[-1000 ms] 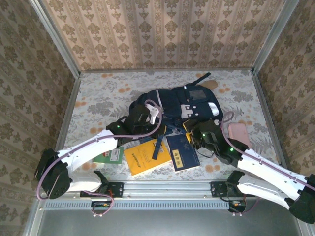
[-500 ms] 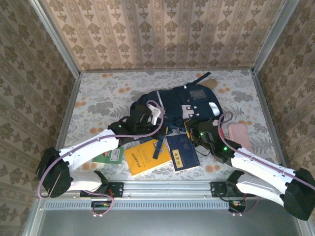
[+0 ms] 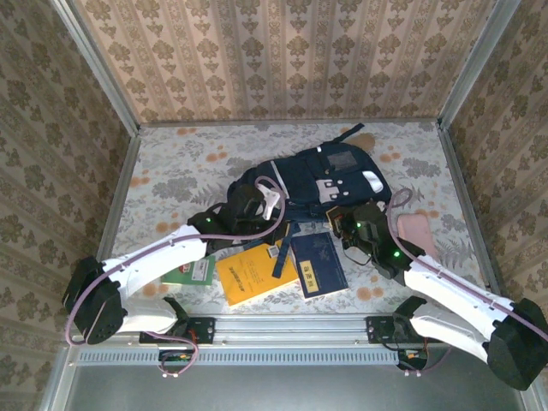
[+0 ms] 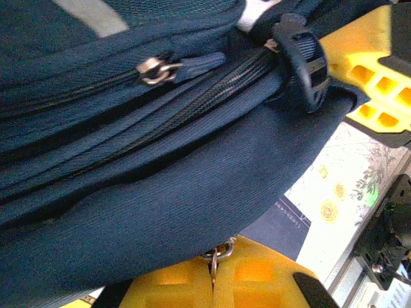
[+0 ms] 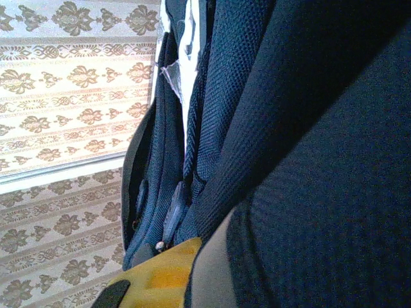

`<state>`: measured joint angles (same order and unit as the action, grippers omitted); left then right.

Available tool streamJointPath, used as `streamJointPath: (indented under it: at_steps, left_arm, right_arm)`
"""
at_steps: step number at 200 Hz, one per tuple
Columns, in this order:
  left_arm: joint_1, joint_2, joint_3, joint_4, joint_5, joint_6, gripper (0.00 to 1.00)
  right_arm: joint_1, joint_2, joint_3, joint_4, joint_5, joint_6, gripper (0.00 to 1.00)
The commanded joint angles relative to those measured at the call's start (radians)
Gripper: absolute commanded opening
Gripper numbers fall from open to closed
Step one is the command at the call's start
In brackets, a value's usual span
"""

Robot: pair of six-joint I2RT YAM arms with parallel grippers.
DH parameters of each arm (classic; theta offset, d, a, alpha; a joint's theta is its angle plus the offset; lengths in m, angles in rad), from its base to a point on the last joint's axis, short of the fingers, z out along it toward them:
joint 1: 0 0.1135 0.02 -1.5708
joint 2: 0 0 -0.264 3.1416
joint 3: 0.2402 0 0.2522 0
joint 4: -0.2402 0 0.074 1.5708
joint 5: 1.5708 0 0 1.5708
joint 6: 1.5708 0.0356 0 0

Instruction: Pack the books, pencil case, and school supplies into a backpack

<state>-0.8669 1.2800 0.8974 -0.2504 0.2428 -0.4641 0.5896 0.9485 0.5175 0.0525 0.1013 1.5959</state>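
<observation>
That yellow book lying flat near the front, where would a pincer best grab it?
Probably its near edge, coming in low from the arms' side. The yellow book is thin and flat, so only an edge offers a grip; its far edge runs under the left arm, and a strap crosses its right side.

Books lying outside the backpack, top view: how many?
3: green-and-white book leftmost, orange-yellow book middle, navy book rightmost. Others may hide under the backpack.
</observation>
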Motion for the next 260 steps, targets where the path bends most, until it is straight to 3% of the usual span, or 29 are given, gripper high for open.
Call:
streamJointPath:
  at_steps: [1, 85, 140, 168, 201, 217, 225, 233, 260]
  left_arm:
    - [0.044, -0.048, 0.005, -0.047, -0.030, 0.014, 0.00]
    - [0.166, -0.120, -0.087, -0.115, -0.097, 0.025, 0.00]
    - [0.278, -0.121, -0.148, -0.092, -0.063, -0.007, 0.00]
    - [0.308, -0.108, -0.153, -0.094, -0.056, -0.002, 0.00]
    - [0.291, -0.128, -0.151, -0.027, 0.037, -0.005, 0.00]
    - [0.252, -0.127, -0.137, 0.022, 0.087, -0.007, 0.00]
    - [0.225, -0.121, -0.124, 0.036, 0.093, -0.004, 0.00]
    - [0.198, -0.114, -0.115, 0.053, 0.093, -0.002, 0.00]
    - [0.147, -0.071, -0.093, 0.113, 0.092, -0.049, 0.00]
  right_arm:
    - [-0.059, -0.022, 0.019, -0.044, 0.038, -0.030, 0.00]
    - [-0.152, -0.002, 0.021, -0.024, -0.100, -0.033, 0.00]
    - [-0.275, 0.066, 0.046, -0.016, -0.283, -0.076, 0.00]
    - [-0.344, 0.130, 0.100, -0.037, -0.388, -0.159, 0.00]
    - [-0.376, 0.240, 0.290, -0.269, -0.414, -0.381, 0.00]
    - [-0.373, 0.313, 0.405, -0.432, -0.357, -0.464, 0.35]
    - [-0.375, 0.347, 0.460, -0.511, -0.320, -0.494, 0.48]
    - [-0.377, 0.369, 0.505, -0.558, -0.306, -0.521, 0.55]
    - [-0.367, 0.364, 0.608, -0.766, -0.191, -0.549, 0.65]
